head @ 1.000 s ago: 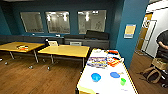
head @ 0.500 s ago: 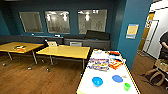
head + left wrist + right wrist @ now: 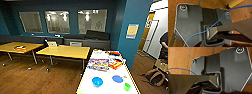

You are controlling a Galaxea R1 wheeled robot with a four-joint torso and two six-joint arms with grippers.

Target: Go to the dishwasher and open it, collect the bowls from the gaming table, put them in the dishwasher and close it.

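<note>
Bowls of bright round plastic sit near the close end of the long white-topped, yellow-edged gaming surface (image 3: pixel 105 85): a deep blue bowl (image 3: pixel 97 81), a shallower blue one (image 3: pixel 117 78) and a small green bowl (image 3: pixel 127 86), well apart from each other. Farther along lie a colourful board-game box (image 3: pixel 98 64) and an orange packet (image 3: pixel 115 64). Judging by this, the collecting step is in hand, at the approach. Next the base must close in until the bowls lie within reach. Whether either pincer is released or clenched, I cannot tell. A person (image 3: pixel 165 46) stands at the doorway.
</note>
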